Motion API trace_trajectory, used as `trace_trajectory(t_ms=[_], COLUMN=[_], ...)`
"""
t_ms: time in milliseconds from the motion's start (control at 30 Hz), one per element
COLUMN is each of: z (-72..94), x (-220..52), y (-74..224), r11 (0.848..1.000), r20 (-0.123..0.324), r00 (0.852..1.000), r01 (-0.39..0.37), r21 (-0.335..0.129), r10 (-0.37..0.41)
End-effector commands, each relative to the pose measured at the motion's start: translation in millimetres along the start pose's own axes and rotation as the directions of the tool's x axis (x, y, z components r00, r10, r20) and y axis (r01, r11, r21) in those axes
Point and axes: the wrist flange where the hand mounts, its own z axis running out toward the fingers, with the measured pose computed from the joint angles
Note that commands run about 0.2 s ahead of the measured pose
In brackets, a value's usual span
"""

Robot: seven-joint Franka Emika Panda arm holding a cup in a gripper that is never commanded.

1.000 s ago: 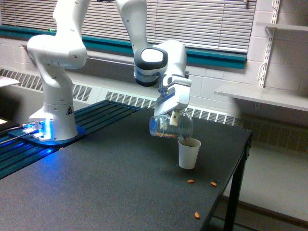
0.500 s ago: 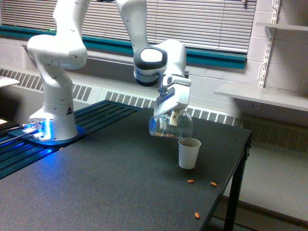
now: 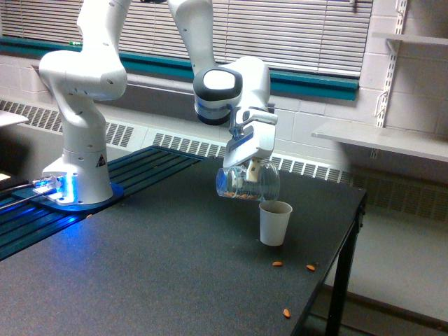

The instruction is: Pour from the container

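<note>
Gripping one clear container (image 3: 246, 185), the gripper (image 3: 250, 168) holds it tipped on its side, a few brown pieces (nuts, perhaps) lying along the lower wall. Just below stands one white paper cup (image 3: 274, 222), contents hidden. Three brown pieces (image 3: 277, 264) lie scattered on the table (image 3: 140, 273) further beneath.

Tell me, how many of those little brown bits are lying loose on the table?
3. One lies just in front of the paper cup, one to its right near the table edge, one nearer the camera. More sit inside the clear cup.
</note>
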Motion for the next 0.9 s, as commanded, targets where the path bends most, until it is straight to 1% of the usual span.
trace_trajectory(t_ms=[33,133,167,267,400,467,600,667,767,900], z=[-2.3,1.3,1.4,1.6,3.9,4.3,3.5,4.2,5.5,3.0], x=[6,-5,-5,-3,-10,-12,-8,-8,-11,-3], y=[5,-2,-2,3,-5,-7,-2,-3,-6,-2], r11=[1.000,0.999,0.999,1.000,0.998,0.998,0.999,0.998,0.997,0.998], r20=[-0.032,-0.004,-0.003,-0.014,0.001,0.009,-0.002,-0.005,0.006,-0.011], r00=[0.999,0.999,0.999,1.000,0.998,0.998,0.999,0.998,0.997,0.998], r01=[0.005,0.048,0.044,0.018,0.055,0.061,0.046,0.058,0.078,0.056], r21=[-0.023,-0.007,-0.006,-0.025,-0.015,-0.009,-0.021,-0.027,-0.017,-0.026], r10=[-0.006,-0.048,-0.044,-0.019,-0.055,-0.061,-0.046,-0.058,-0.078,-0.056])
